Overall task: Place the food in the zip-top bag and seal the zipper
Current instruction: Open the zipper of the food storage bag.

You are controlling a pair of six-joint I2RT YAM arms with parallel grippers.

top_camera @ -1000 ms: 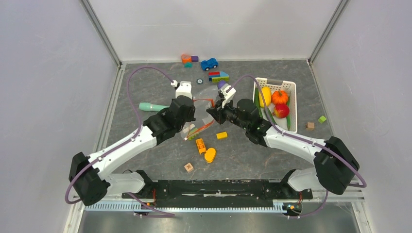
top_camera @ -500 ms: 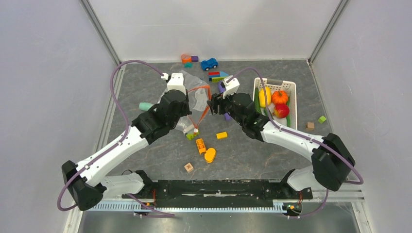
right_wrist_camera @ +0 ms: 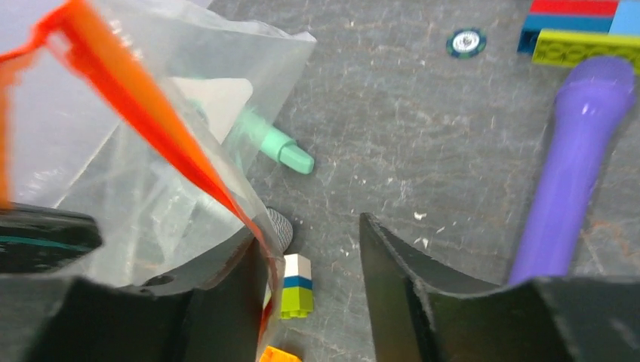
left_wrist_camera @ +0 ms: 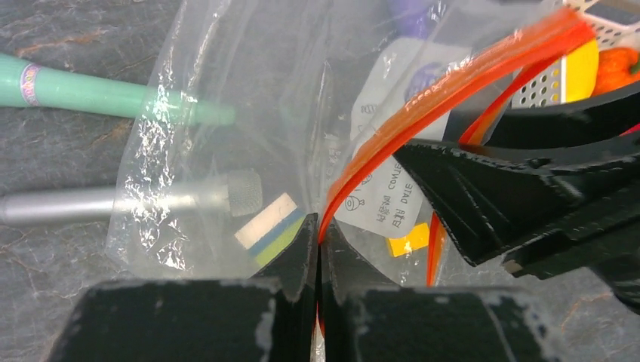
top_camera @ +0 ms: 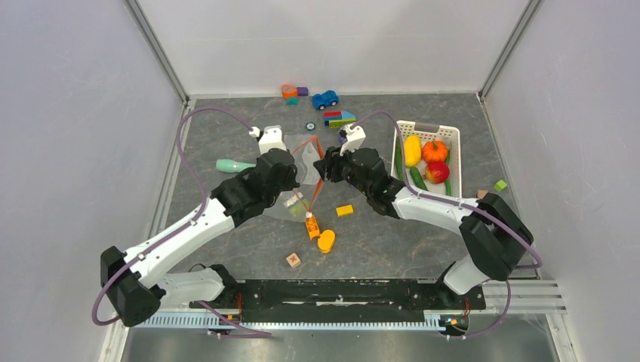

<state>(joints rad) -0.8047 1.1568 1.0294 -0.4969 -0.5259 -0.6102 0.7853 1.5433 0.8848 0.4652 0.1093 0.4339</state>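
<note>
The clear zip-top bag (top_camera: pixel 305 160) hangs between my two grippers at mid-table. Its orange-red zipper (top_camera: pixel 316 188) runs down toward the front. My left gripper (left_wrist_camera: pixel 318 235) is shut on the zipper strip (left_wrist_camera: pixel 453 79) at the mouth edge; it also shows in the top view (top_camera: pixel 296 172). My right gripper (right_wrist_camera: pixel 311 234) is open. The bag (right_wrist_camera: pixel 143 173) drapes over its left finger (right_wrist_camera: pixel 226 302) with the strip against that finger. The food lies in the white basket (top_camera: pixel 451 134): yellow squash (top_camera: pixel 412 149), orange pumpkin (top_camera: pixel 434 151), red fruit (top_camera: pixel 437 172), green cucumber (top_camera: pixel 417 179).
A purple tool (right_wrist_camera: pixel 581 151) lies beside my right gripper, and a teal tool (top_camera: pixel 234 166) lies left of the bag. A white-blue-green block (right_wrist_camera: pixel 296 285), a yellow block (top_camera: pixel 344 210) and orange blocks (top_camera: pixel 321 235) lie in front. A blue car (top_camera: pixel 325 99) and other blocks are at the back.
Both grippers carried the bag toward the back of the table, then drew it slightly forward. The zipper strip now hangs longer toward the front.
</note>
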